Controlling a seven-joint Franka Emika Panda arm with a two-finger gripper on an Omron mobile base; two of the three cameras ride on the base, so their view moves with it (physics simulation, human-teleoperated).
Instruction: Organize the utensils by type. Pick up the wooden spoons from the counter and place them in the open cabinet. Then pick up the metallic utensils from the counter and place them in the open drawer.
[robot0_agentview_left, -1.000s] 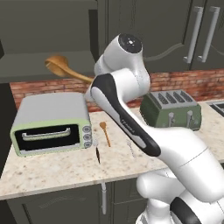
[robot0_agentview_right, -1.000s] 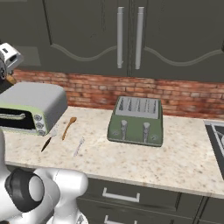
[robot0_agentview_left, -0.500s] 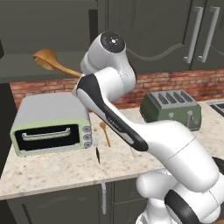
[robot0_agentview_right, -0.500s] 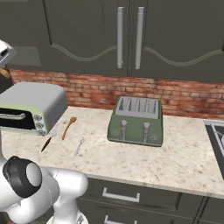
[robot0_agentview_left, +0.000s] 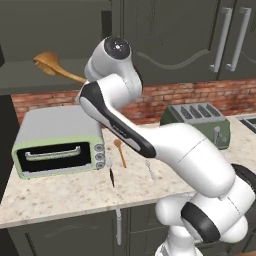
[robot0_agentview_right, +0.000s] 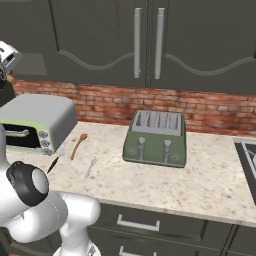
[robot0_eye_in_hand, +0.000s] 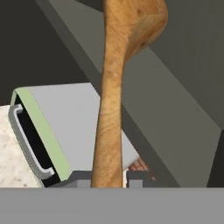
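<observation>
Here, from left to right:

- Large wooden spoon (robot0_agentview_left: 56, 67): clamped by its handle between the two fingertips of the tool (robot0_eye_in_hand: 109, 176), which is closed on it; the broad bowl points away from the tool, toward the left, over the shelf of the open cabinet (robot0_agentview_left: 30, 82). Whether the bowl touches the shelf cannot be told.
- Toaster oven (robot0_agentview_left: 57, 140): grey and pale green, standing on the table (robot0_agentview_left: 60, 192) below the tool and the held spoon.
- Knife (robot0_agentview_left: 111, 174): dark handle, lying on the table just in front of the oven's right corner, well below the tool.
- Small wooden spoon (robot0_agentview_left: 120, 151): lying on the table just right of the knife, bowl toward the brick wall, below the tool.
- Fork (robot0_agentview_left: 149, 169): silver, lying on the table right of the small spoon and apart from it.
- Toaster (robot0_agentview_right: 156, 137): green, four slots, on the table well to the right of the tool, against the brick backsplash (robot0_agentview_right: 200, 110).
</observation>
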